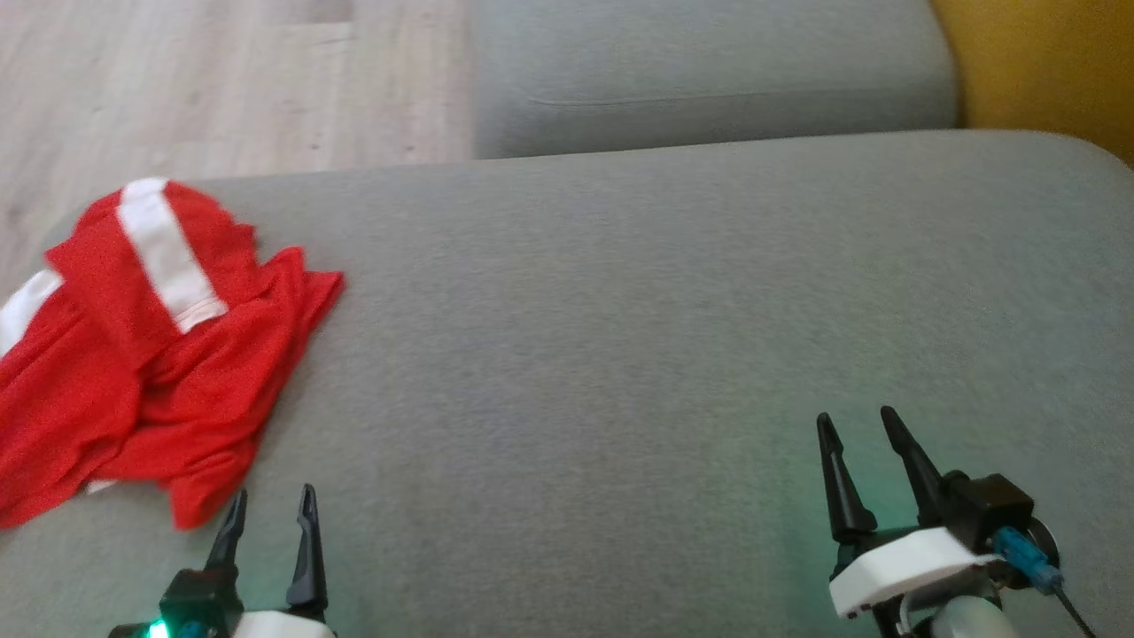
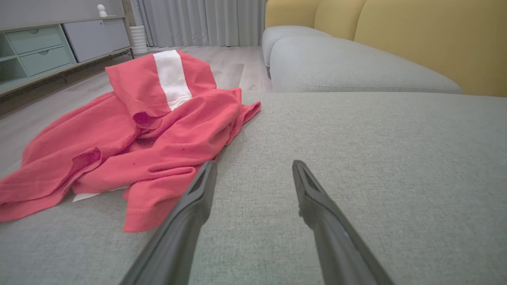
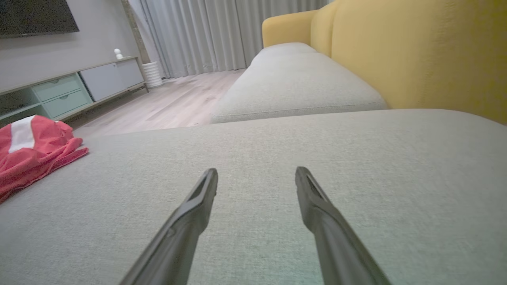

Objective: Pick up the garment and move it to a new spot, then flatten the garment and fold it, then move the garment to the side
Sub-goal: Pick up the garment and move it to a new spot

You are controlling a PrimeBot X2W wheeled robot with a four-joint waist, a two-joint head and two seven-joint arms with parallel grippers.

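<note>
Red garment [image 1: 151, 372] just by L gripper [image 1: 273, 493], R gripper [image 1: 855, 414] well apart, both wide

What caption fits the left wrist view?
Left gripper, fingers open, above grey sofa cushion beside crumpled red garment.

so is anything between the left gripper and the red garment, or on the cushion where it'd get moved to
Nothing visible does. The open left gripper sits beside the red garment, at its near hem, with nothing but grey sofa cushion around its fingers. The stretch toward the right gripper is bare fabric.
</note>
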